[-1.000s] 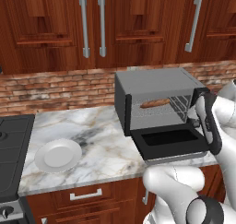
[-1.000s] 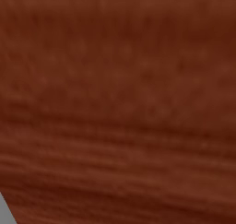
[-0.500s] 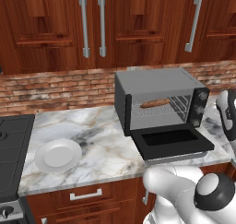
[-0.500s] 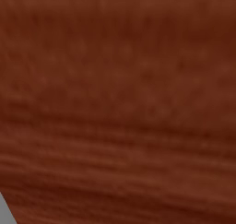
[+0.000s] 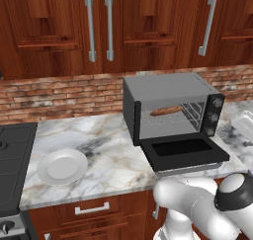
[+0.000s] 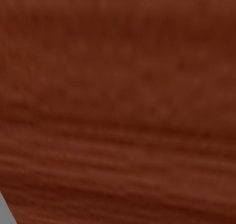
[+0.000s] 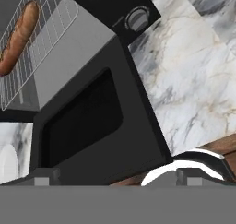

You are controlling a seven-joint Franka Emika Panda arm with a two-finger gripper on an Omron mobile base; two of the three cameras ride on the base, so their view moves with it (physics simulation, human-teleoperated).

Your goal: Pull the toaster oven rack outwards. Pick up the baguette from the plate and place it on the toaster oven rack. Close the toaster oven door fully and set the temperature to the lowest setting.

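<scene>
To the right of the lowered toaster oven door [image 7: 87, 126], the hand [image 7: 117, 177] hangs spread wide, gripping and touching nothing.

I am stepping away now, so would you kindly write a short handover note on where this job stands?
Gripper: open, holding nothing, to the right of the oven.
Baguette: on the rack inside the oven.
Plate: bare, on the counter left of the oven.
Door: folded down, fully open.
Done: baguette moved onto the rack.
Left: shut the door, turn the temperature knob to lowest.
</scene>
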